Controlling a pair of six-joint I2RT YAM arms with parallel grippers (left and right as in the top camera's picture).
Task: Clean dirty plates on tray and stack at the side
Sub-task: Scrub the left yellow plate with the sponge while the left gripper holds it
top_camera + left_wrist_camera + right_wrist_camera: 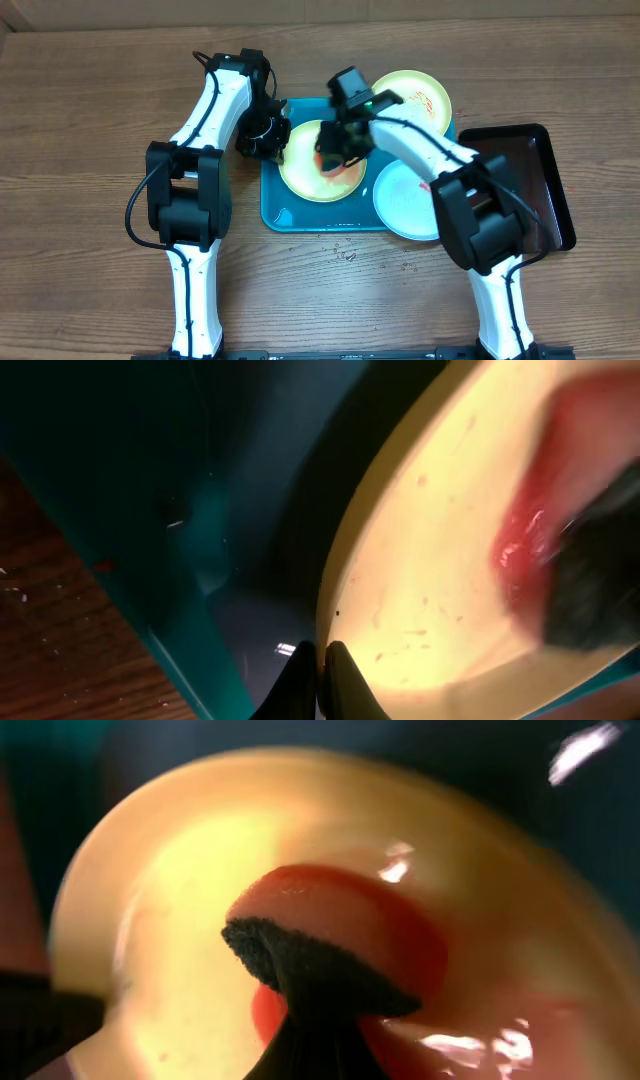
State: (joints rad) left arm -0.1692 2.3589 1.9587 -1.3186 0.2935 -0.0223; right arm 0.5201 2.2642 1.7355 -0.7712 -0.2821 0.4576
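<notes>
I read the left gripper [320,665] with its fingers pressed nearly together on the near rim of the green-rimmed plate [430,560], apparently nipping that rim. The plate lay inside the tray [275,208], just beyond the fingertips. The right gripper [336,152] pinched a dark sponge [310,965], squeezed to a narrow neck at the fingers, with its pad down on the red smear [345,910] near the plate's centre. I judged three hazards. A hard sideways scrub could drag the rim out of the left fingers and send the plate against the tray wall. The glossy smear could spread toward the rim instead of lifting off. The sponge could twist out of its narrow pinch. Clearance was tight: the tray wall stood close beside the left fingers, and both grippers worked near each other over one plate. Beyond the right fingers a second green plate [415,95] lapped over the tray's far edge and a blue plate [405,200] over its near edge. Bare table [90,120] lay outside the left fingers, and a black tray [530,180] stood past the blue plate.
</notes>
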